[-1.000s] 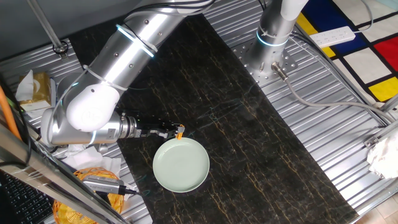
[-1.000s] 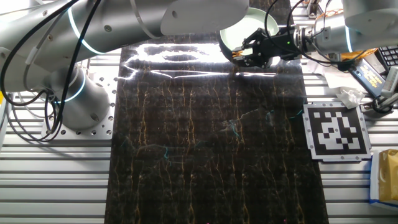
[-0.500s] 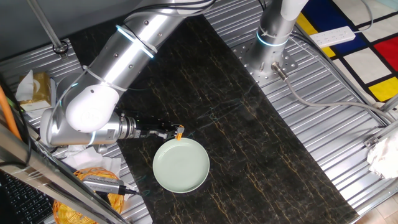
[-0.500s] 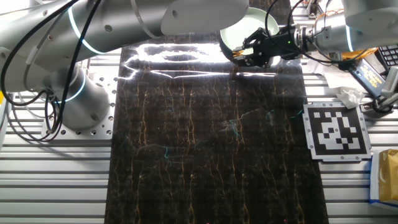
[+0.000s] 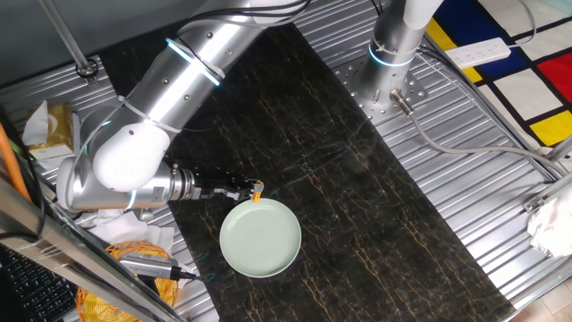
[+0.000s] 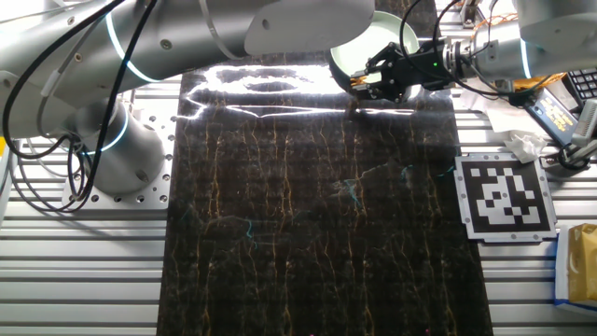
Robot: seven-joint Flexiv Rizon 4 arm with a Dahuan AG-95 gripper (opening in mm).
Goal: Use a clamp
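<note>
Comparing this moment with the half-second and second before, almost nothing has shifted: the gripper [image 5: 249, 190] sits at the same spot by the near rim of the pale green plate [image 5: 261, 240], and in the other fixed view it has not moved either, which suggests the arm is holding or making a fine adjustment rather than travelling. The clamp [image 5: 258, 189], a small orange clip, shows right at the fingertips, just above the plate's edge, and it appears pinched between the fingers, though it is too small to tell whether its prongs are squeezed apart. By that reading the task stands at the stage of bringing the clip onto the plate rim, not yet clearly fastened. One fixed view looks down and shows the orange clip and the whole plate plainly; the other fixed view, from the opposite side, shows the black gripper [image 6: 371, 80] low against the dark mat [image 6: 317, 205] and only part of the plate [image 6: 396, 33], with the clip barely discernible.
</note>
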